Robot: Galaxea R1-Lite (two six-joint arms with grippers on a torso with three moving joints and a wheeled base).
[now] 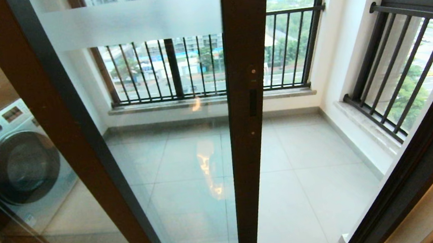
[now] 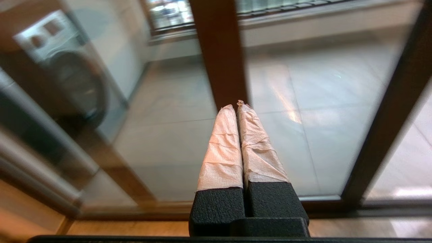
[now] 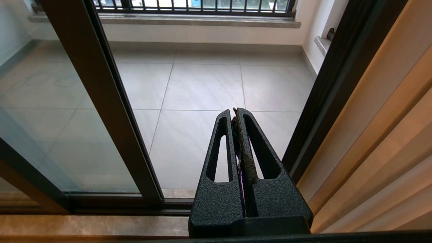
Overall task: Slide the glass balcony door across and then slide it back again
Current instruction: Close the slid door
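Both grippers are away from the door, fingers pressed together and empty. On the left, the left gripper points at the brown frame of the glass balcony door, which stands partly across the opening. To the right, the right gripper faces the open gap. Shut fingers may slip off the handle slot, so the door would not move.

Pale grey square-tiled balcony floor, glossy with reflections, with a white front-loading washing machine standing at its left end.
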